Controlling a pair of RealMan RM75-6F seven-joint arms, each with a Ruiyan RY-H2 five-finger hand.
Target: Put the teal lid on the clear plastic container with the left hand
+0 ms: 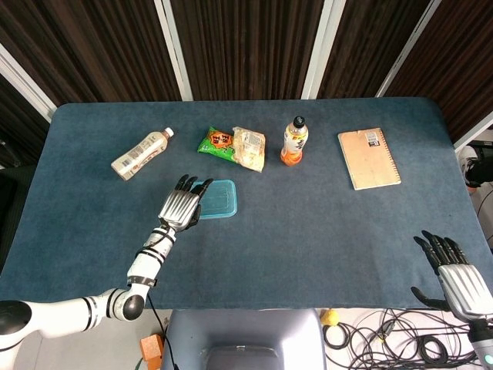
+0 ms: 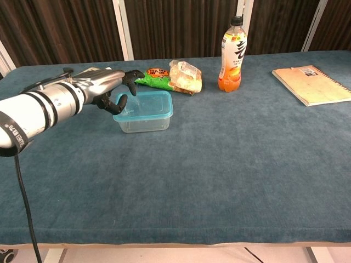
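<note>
The teal lid [image 1: 219,199] lies flat on top of the clear plastic container [image 2: 143,124] left of the table's centre; its rim [image 2: 164,115] sits level on the box walls. My left hand [image 1: 181,206] hovers just left of the container, fingers half-curled, holding nothing. In the chest view the left hand [image 2: 104,89] floats above and beside the box's left edge, not touching it. My right hand [image 1: 454,276] hangs open beyond the table's near right corner and shows only in the head view.
A milk tea bottle [image 1: 141,153] lies at the back left. Behind the container lie a green snack packet [image 2: 155,76] and a clear bag [image 2: 185,75]. An orange drink bottle [image 2: 232,53] stands upright mid-back. A notebook [image 2: 312,76] lies at the right.
</note>
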